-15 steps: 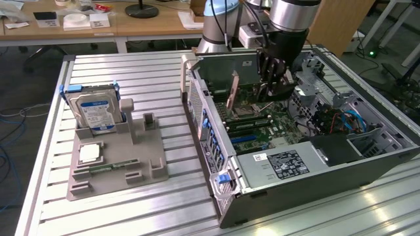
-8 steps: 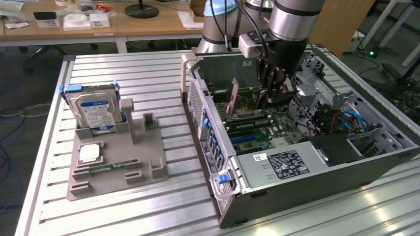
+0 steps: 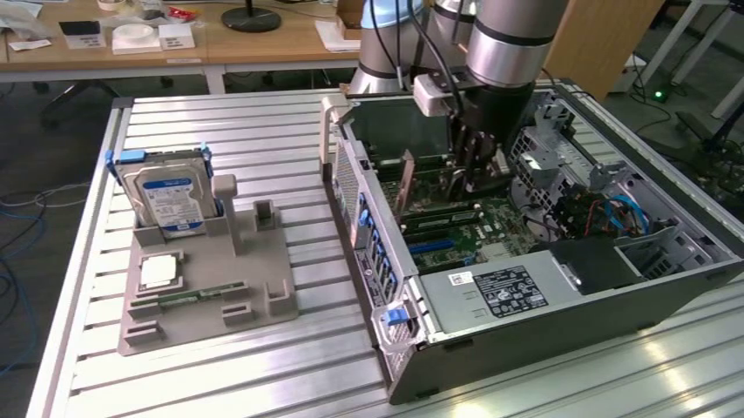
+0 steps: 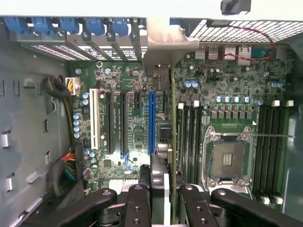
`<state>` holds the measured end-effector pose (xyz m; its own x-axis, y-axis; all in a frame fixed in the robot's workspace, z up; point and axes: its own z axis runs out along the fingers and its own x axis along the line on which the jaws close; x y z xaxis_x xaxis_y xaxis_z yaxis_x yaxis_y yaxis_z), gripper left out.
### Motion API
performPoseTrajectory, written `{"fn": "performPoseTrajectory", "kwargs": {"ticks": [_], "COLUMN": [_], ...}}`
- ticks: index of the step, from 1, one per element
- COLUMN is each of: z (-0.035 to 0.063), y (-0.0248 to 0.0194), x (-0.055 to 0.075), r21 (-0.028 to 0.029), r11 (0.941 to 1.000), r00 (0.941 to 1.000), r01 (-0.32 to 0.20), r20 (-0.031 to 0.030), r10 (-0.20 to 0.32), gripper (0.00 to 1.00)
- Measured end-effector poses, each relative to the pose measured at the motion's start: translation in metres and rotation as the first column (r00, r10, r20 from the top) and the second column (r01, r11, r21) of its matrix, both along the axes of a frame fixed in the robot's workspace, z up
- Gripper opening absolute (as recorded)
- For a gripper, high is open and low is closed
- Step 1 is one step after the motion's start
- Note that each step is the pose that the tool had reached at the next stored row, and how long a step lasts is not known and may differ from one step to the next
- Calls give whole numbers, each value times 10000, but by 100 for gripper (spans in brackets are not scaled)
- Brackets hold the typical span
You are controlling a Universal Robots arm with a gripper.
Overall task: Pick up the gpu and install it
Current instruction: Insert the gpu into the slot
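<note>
A ridged aluminium worktable [image 3: 233,366] filled most of the exterior frame, with wooden desks across the top edge and a grey fixture tray [image 3: 198,296] at left centre holding a hard drive with a blue label [image 3: 169,198] upright in its slot. An open computer case [image 3: 524,287] lay right of centre, its motherboard [image 3: 465,235] exposed.

The arm [image 3: 500,43] came down from the upper middle of the frame into the case. The gripper [image 4: 165,198] sat at the bottom centre of the wrist picture, its black fingers [image 4: 139,203] closed part-way around the gpu [image 4: 173,142], pinching the thin card edge-on. In the exterior view the card [image 3: 405,187] stood upright as a brown sliver in the middle of the frame, just left of the gripper and above the board. Seen from the wrist, the card's edge ran up the centre of the frame, between the blue expansion slot [image 4: 151,123] on its left and the memory slots [image 4: 189,137] on its right, its metal bracket [image 4: 163,52] reaching toward the rear panel at the top.

The pick-up looked finished and the insertion step was in hand. Whether the card already touched a slot could not be told. The next move would probably call for lining the card's lower edge with its slot, keeping it upright, and pressing straight down evenly.
</note>
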<state>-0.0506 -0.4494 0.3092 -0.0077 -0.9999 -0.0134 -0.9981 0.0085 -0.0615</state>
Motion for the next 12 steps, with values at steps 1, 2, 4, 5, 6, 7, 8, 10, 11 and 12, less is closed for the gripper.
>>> {"fn": "performPoseTrajectory", "kwargs": {"ticks": [1,2,4,5,6,7,8,10,11,12], "z": [-18,-37,-73,-91,-109,-127,-146,-182,-201,-219], "y": [-6,-8,-8,-8,-8,-9,-11,-16,-18,-20], "x": [0,-5,-51,-71,-78,-79,-79,-79,-79,-79], "r21": [-1,-2,-2,-1,-2,-1,-1,-1,0,1], "r11": [10000,10000,10000,10000,10000,10000,10000,10000,10000,10000], "r00": [10000,10000,10000,10000,10000,10000,10000,10000,10000,10000], "r01": [0,4,0,1,2,2,1,2,2,1], "r20": [0,0,0,0,0,0,0,0,0,0], "r10": [0,-4,0,-1,-2,-2,-1,-2,-2,-1], "gripper": [28,28,28,28,28,28,28,28,28,28]}}
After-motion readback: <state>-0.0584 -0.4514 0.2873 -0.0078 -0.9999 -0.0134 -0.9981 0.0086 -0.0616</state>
